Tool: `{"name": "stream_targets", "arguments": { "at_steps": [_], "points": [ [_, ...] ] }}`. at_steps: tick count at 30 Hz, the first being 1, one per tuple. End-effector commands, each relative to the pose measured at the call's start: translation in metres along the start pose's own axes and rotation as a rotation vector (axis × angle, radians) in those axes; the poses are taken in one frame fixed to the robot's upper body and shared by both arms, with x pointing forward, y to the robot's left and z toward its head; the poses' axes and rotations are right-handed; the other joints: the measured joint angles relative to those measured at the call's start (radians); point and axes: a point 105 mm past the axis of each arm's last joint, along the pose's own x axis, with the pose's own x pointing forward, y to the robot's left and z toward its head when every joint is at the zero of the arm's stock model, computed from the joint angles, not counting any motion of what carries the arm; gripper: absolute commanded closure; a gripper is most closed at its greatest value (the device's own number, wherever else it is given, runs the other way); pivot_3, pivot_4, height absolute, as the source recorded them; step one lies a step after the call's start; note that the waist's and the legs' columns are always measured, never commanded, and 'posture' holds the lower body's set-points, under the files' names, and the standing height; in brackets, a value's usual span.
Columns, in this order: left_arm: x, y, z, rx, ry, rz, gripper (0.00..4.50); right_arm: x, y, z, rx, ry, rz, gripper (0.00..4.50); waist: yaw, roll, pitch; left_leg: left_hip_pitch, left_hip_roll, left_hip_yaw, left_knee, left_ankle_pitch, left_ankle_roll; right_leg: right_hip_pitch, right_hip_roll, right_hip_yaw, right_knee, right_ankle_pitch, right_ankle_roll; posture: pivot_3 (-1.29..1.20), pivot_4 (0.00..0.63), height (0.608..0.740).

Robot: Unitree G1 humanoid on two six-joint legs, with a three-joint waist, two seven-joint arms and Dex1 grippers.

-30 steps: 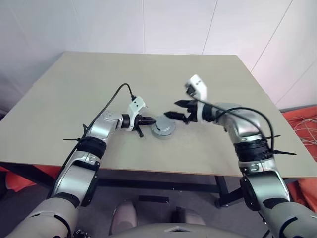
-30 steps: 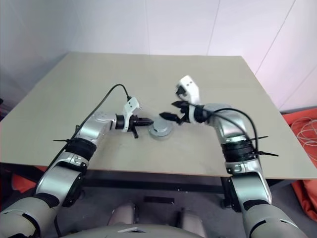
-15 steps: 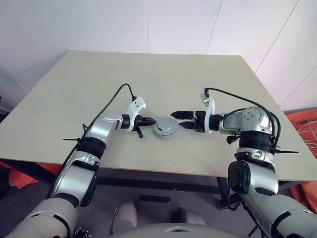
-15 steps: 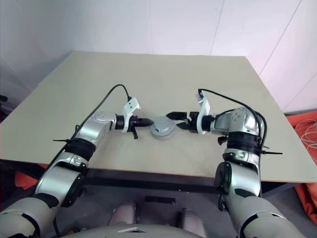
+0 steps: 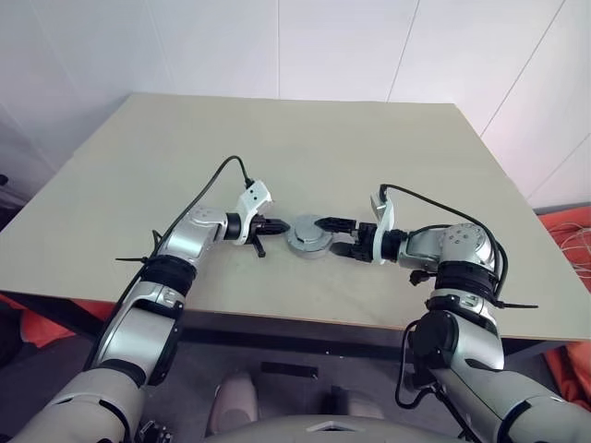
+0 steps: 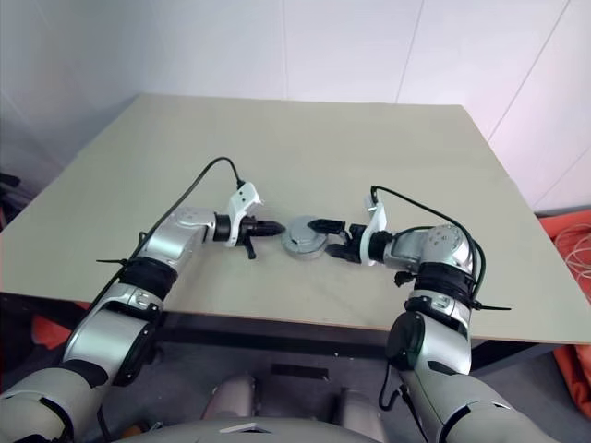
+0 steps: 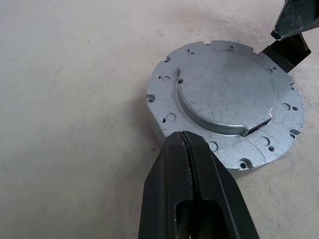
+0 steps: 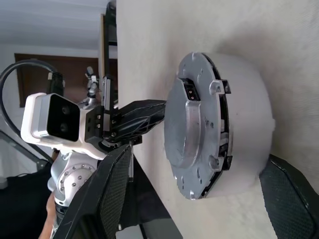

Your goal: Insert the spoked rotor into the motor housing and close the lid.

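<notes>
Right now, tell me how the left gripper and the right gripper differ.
The left gripper has its fingers shut, tip at one side of the assembled motor housing; the right gripper is open, one finger on each side of the housing's far edge. Left is level; right is rolled sideways. Both sit low on the table, facing each other.

A bare test room or lab is suggested by a plain beige table (image 5: 185, 157), white panelled walls (image 5: 332, 46) and loose cables (image 5: 577, 245).
</notes>
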Motion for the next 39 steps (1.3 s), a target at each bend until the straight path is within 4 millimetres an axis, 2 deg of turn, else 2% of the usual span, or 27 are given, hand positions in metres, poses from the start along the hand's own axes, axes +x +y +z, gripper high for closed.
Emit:
{"name": "stream_targets", "arguments": {
  "at_steps": [1,3,10,17,19,22,26,29,34,39],
  "points": [
    [0.000,-0.001,-0.008,-0.005,0.038,-0.001,4.50,0.002,0.010,0.001,0.000,-0.014,0.039,0.41,0.000,0.000,0.000,0.000,0.000,0.000,0.000,0.000,0.000,0.000,0.000,0.000,0.000,0.000,0.000,0.00,0.000,0.740],
    [0.000,-0.001,-0.008,-0.005,0.037,0.000,4.50,0.002,0.009,0.001,0.008,-0.020,0.042,0.94,-0.001,0.000,0.000,-0.001,0.000,0.000,0.000,0.000,0.000,-0.001,0.000,0.000,0.000,0.000,0.000,0.00,0.000,0.740],
    [0.000,0.000,-0.007,-0.003,0.035,0.003,4.50,-0.001,0.007,0.005,0.038,-0.059,0.047,3.30,0.000,0.000,0.000,-0.003,0.000,0.000,0.000,0.001,-0.001,-0.003,0.000,0.000,0.001,0.000,0.000,0.00,0.000,0.740],
    [-0.002,0.002,-0.004,-0.012,0.016,0.016,4.50,-0.002,0.013,0.006,0.038,-0.080,0.086,3.36,0.000,0.000,0.000,-0.004,0.000,0.000,0.000,0.001,-0.002,-0.005,0.000,-0.001,0.001,0.000,0.000,0.00,0.000,0.740],
    [-0.007,0.008,0.012,-0.108,-0.113,0.047,4.50,-0.002,0.019,0.007,0.022,-0.085,0.121,3.36,-0.001,0.001,0.000,-0.005,0.000,0.000,0.000,0.001,-0.002,-0.006,0.000,0.000,0.001,0.000,0.000,0.00,0.000,0.740],
    [-0.023,0.023,0.029,-0.257,-0.270,0.109,4.50,-0.004,0.027,0.009,0.004,-0.098,0.158,3.36,-0.001,0.001,0.000,-0.011,0.000,0.000,0.000,0.002,-0.003,-0.013,0.000,-0.001,0.004,0.000,0.000,0.00,0.000,0.740],
    [-0.048,0.037,0.028,-0.358,-0.368,0.164,4.50,-0.007,0.038,0.012,-0.028,-0.109,0.208,3.36,0.000,0.001,0.000,-0.017,0.001,0.000,0.000,0.002,-0.003,-0.018,0.001,-0.002,0.004,0.003,0.003,0.00,0.000,0.740],
    [-0.074,0.048,0.022,-0.547,-0.493,0.213,4.50,-0.011,0.052,0.015,-0.071,-0.114,0.254,3.36,0.000,0.001,0.000,-0.020,0.000,0.000,0.000,0.002,-0.003,-0.020,0.001,-0.003,0.004,0.003,0.004,0.00,0.000,0.740],
    [-0.095,0.040,0.020,-0.757,-0.646,0.118,4.50,-0.014,0.071,0.014,-0.152,-0.094,0.302,3.36,0.002,0.001,0.000,-0.022,0.000,0.000,0.000,0.002,-0.003,-0.021,0.001,-0.005,0.004,0.003,0.004,0.00,0.000,0.740],
    [-0.107,0.017,0.031,-0.938,-0.784,-0.106,2.95,-0.016,0.084,0.014,-0.214,-0.057,0.314,3.36,0.004,0.001,0.000,-0.023,0.000,0.000,0.002,0.002,-0.003,-0.020,0.000,-0.007,0.004,0.003,0.003,0.00,0.000,0.740]
  ]
}}
